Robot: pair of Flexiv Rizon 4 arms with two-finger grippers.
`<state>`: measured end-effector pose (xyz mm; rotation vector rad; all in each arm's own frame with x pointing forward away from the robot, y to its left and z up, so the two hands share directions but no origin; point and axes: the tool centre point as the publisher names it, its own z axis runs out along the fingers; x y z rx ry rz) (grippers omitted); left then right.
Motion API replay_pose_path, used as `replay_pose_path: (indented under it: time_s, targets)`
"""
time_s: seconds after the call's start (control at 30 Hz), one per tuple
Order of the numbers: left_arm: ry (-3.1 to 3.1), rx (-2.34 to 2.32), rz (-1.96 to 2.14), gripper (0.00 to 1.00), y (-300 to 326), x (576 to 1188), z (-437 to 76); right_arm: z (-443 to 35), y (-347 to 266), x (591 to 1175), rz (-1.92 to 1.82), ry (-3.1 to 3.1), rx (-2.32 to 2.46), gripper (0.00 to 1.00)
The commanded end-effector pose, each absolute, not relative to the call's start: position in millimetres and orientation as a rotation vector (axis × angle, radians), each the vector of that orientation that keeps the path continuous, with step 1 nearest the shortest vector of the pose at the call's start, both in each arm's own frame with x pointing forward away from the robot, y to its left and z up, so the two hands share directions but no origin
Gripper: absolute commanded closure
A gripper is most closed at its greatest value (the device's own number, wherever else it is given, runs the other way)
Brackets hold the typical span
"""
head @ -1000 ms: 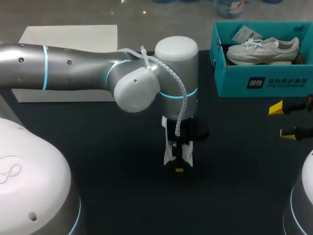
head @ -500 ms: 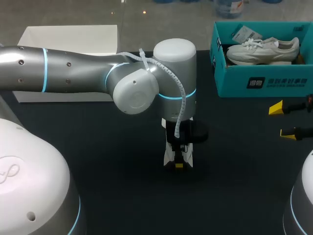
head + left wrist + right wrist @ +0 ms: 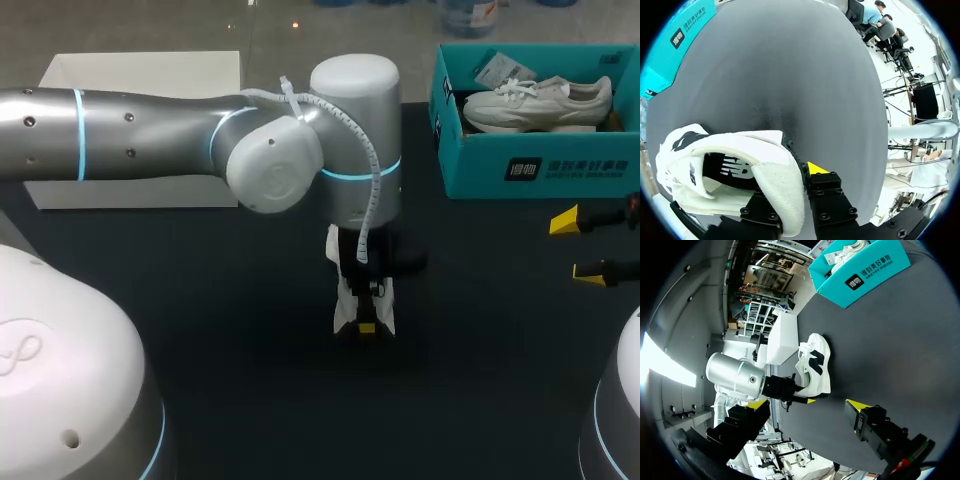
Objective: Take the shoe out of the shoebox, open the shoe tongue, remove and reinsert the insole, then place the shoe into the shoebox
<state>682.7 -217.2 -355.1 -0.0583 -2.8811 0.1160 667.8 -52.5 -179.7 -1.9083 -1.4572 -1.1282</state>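
- Table (image 3: pixel 200 330): a broad dark top, matte and unpatterned, filled most of the head view and read almost black from above.
- Tabletop in the left wrist view (image 3: pixel 805 75): the surface appeared mid-grey and finely grained, evenly lit, with no sharp highlights.
- Shadow (image 3: pixel 771 111): a soft, darker patch with blurred edges lay on the tabletop.
- White box (image 3: pixel 140 75): a plain white box sat at the far left of the table; its top was brightly lit and its near wall was slightly duller.
- White box in the right wrist view (image 3: pixel 784 337): it showed as a pale block at the table's edge.
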Motion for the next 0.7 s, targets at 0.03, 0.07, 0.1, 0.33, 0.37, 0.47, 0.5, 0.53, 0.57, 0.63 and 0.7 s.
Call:
replay_pose_path:
  time_s: [0.03,0.07,0.1,0.33,0.37,0.47,0.5,0.53,0.57,0.63,0.7]
  targets:
    - [-2.906,-0.081,0.120,1.00,-208.2,682.1,-311.5,-178.9,-52.2,663.5,-1.130,-1.455,-1.916,0.00]
    - [-2.907,-0.085,0.118,1.00,-207.9,682.3,-303.7,-178.9,-52.2,663.5,-1.130,-1.455,-1.916,0.00]
    - [-2.896,-0.098,0.124,1.00,-207.8,683.0,-296.4,-178.9,-52.2,663.5,-1.130,-1.455,-1.916,0.00]
    - [-2.912,-0.150,0.160,1.00,-203.6,692.7,-240.3,-178.9,-52.2,663.5,-1.130,-1.455,-1.916,0.00]
    - [-2.905,-0.158,0.172,1.00,-202.5,694.0,-231.9,-178.9,-52.2,663.5,-1.130,-1.455,-1.916,0.00]
    - [-2.914,-0.176,0.208,1.00,-200.4,698.3,-207.4,-178.9,-52.2,663.5,-1.130,-1.455,-1.916,0.00]
    - [-2.932,-0.188,0.216,1.00,-199.9,699.2,-200.0,-178.9,-52.2,663.5,-1.130,-1.455,-1.916,0.00]
    - [-2.934,-0.197,0.222,1.00,-199.6,699.4,-194.2,-178.9,-52.2,663.5,-1.130,-1.455,-1.916,0.00]
    - [-2.929,-0.200,0.224,1.00,-199.3,700.1,-188.4,-178.9,-52.2,663.5,-1.130,-1.455,-1.916,0.00]
    - [-2.941,-0.205,0.234,1.00,-199.0,701.4,-179.9,-178.9,-52.2,663.5,-1.130,-1.455,-1.916,0.00]
    - [-2.933,-0.201,0.242,1.00,-197.8,701.8,-173.1,-178.9,-52.2,663.5,-1.130,-1.455,-1.916,0.00]
